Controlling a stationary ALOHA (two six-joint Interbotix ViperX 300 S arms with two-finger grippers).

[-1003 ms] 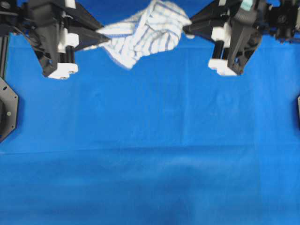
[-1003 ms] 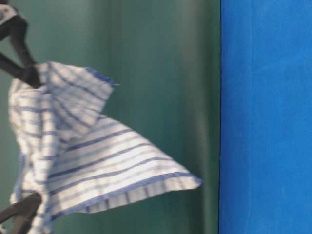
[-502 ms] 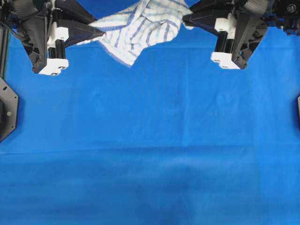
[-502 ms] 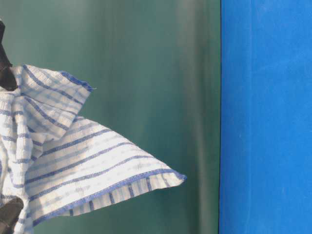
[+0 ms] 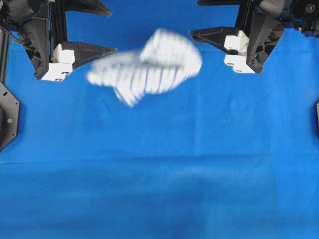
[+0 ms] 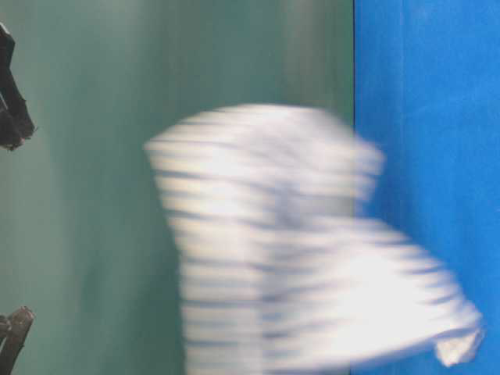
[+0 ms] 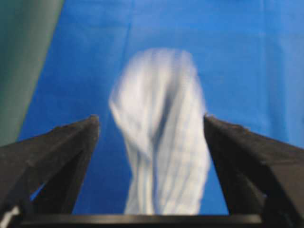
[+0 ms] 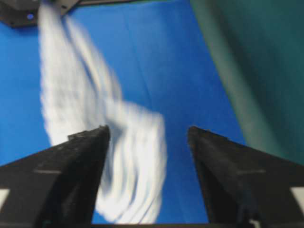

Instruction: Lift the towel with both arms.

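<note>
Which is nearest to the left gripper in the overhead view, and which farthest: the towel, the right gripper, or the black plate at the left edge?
Measured from the left gripper, at the top left:
1. towel, blurred, just to its right and held by neither gripper.
2. right gripper, across the top.
3. black plate, at the lower left edge.

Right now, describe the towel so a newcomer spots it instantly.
Start at the blue table covering, then look toward its far edge, between the two black grippers. The towel is the motion-blurred white cloth with thin blue-grey stripes, the only pale, soft thing there, gripped by neither gripper.
</note>
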